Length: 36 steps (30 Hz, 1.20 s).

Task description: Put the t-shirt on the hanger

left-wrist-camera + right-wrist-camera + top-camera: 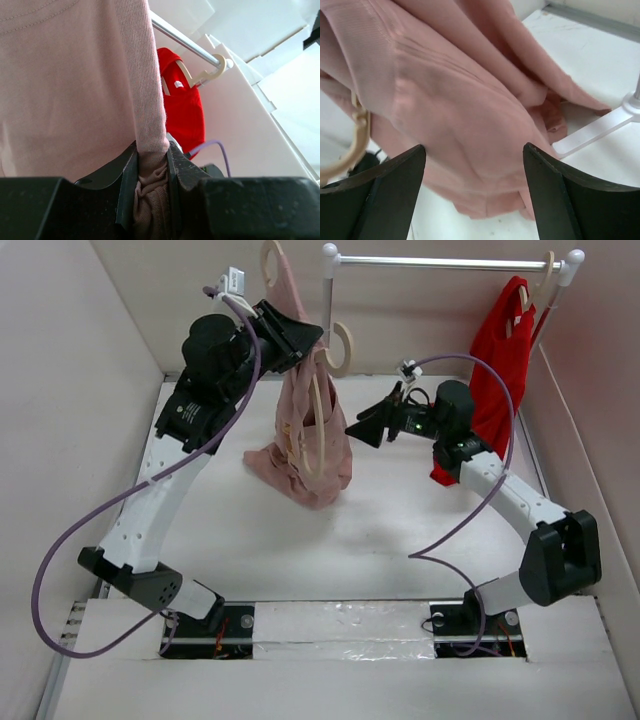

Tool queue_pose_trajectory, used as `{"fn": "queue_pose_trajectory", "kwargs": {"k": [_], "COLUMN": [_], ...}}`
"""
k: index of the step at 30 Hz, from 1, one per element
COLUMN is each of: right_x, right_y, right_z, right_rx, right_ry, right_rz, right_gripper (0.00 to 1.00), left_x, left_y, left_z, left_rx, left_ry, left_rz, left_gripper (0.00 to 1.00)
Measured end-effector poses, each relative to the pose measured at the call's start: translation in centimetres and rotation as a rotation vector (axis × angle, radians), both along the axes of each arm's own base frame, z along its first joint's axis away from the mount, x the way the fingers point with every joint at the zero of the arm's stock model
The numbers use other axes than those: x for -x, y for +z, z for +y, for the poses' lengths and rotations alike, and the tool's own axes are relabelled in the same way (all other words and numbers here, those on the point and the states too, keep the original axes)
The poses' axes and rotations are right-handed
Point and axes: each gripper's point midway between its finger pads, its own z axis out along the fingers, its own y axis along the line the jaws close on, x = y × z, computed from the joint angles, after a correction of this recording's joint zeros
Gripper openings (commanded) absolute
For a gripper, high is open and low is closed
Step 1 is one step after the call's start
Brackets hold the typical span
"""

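The dusty pink t-shirt (318, 455) hangs bunched from my left gripper (300, 340), its lower end resting on the table. That gripper is raised and shut on the shirt's ribbed collar band (150, 100), which is squeezed between the jaws (151, 150). The cream hanger (338, 346) shows its thick hook beside the shirt, and its thin arms (314, 430) lie against the cloth. My right gripper (360, 429) is open and empty, pointing at the shirt from the right. In the right wrist view the shirt (460, 100) fills the space beyond the open jaws (475, 152), with a hanger piece (356, 142) at the left.
A white clothes rail (450, 259) spans the back on a post (329, 285). A bright red garment (505, 360) hangs on its own hanger at the rail's right end, also in the left wrist view (182, 107). Another cream hook (270, 260) shows at the top. White walls enclose the table.
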Motion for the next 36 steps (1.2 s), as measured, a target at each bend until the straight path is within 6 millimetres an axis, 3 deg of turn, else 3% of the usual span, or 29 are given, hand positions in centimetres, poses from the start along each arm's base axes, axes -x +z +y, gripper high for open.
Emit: {"fn": "queue_pose_trajectory", "kwargs": {"k": [5,13,20,24,27,28,29,32,35,36], "right_x": [1.3,0.7,2.3,4.5,6.0,6.4,6.8,6.9,6.0,5.7], "right_y": [0.0,-1.0,-0.1,-0.3,-1.2,-1.4,-1.6,-0.9,1.3,2.1], "right_z": [-0.4,2.6,3.2,3.2,3.7,3.8,4.0,4.1,4.4,4.5], "right_rx": [-0.013,-0.083,-0.193,-0.219,-0.220,-0.220,-0.217,-0.213,-0.202,-0.191], "right_ry": [0.131,0.390,0.526,0.579,0.610,0.614,0.620,0.591,0.467,0.418], "right_rz": [-0.012,0.037,0.139,0.263,0.333,0.344,0.332,0.251,0.148,0.110], "right_gripper": [0.91,0.93,0.71,0.75,0.73,0.66,0.46,0.16,0.00,0.00], "left_x": [2.2,3.3,3.2,3.2,3.1,3.1,3.0,2.7,2.4,2.3], "left_y": [0.9,1.4,1.0,1.0,0.9,0.9,0.9,0.6,0.4,0.4], "left_z": [1.3,1.8,1.8,1.9,1.8,1.8,1.7,1.5,1.3,1.3], "left_rx": [0.010,0.015,0.005,0.003,0.001,0.001,0.001,-0.001,-0.003,-0.002], "left_ry": [0.000,-0.009,-0.006,-0.002,-0.003,-0.003,-0.004,-0.007,-0.006,-0.005], "left_rz": [-0.016,-0.020,-0.005,-0.007,-0.006,-0.006,-0.006,-0.002,0.001,-0.001], "left_gripper": [0.00,0.00,0.00,0.00,0.00,0.00,0.00,0.00,0.00,0.00]}}
